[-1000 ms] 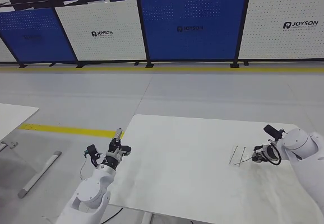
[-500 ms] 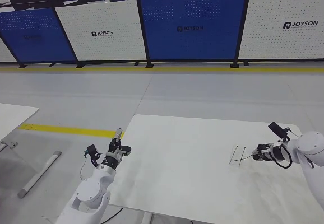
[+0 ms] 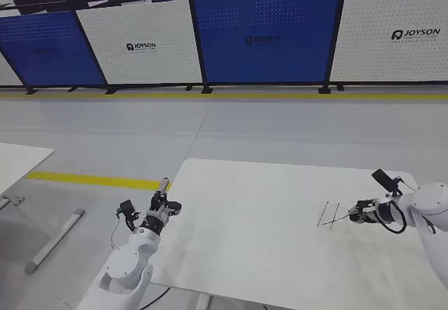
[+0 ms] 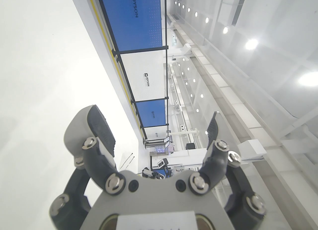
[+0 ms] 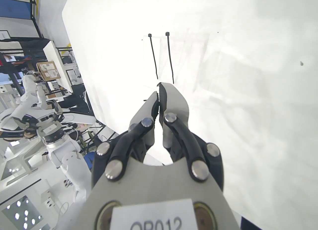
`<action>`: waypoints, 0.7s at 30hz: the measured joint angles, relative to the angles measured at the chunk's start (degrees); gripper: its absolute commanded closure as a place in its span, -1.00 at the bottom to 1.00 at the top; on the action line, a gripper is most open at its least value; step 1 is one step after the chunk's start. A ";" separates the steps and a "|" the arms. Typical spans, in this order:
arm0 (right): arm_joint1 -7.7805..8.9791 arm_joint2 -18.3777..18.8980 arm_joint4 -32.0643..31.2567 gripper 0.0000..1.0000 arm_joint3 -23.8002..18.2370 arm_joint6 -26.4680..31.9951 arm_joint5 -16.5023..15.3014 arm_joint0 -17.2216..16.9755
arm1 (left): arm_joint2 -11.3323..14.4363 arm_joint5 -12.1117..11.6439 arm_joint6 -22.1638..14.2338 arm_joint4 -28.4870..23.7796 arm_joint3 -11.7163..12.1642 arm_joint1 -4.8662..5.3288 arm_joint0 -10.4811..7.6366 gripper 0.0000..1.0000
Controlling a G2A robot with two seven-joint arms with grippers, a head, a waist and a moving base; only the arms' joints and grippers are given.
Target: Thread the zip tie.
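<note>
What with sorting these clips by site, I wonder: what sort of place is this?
Probably an industrial hall used as a robot test area: perforated blue and white partition panels, a yellow floor line, and a high ceiling with round lights.

Bright ceiling lamps overhead; white table glares, wrist views bend at edges

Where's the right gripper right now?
In the top view, the right gripper is over the right side of the table, right next to two black zip ties lying side by side.
</note>
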 measured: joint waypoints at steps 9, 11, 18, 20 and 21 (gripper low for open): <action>1.28 7.40 9.36 1.00 -12.55 -7.13 -8.28 -9.18 | 0.00 0.00 0.00 0.00 0.00 0.00 0.00 -1.00; 1.93 10.19 12.21 1.00 -16.65 -5.73 -11.06 -12.65 | 0.00 0.00 0.00 0.00 0.00 0.00 0.00 -1.00; 2.14 11.33 13.88 1.00 -18.43 -4.55 -11.28 -14.36 | 0.00 0.00 0.00 0.00 0.00 0.00 0.00 -1.00; 2.14 11.33 13.89 1.00 -18.43 -4.55 -11.28 -14.36 | 0.00 0.00 0.00 0.00 0.00 0.00 0.00 -1.00; 2.14 11.33 13.89 1.00 -18.43 -4.54 -11.28 -14.37 | 0.00 0.00 0.00 0.00 0.00 0.00 0.00 -1.00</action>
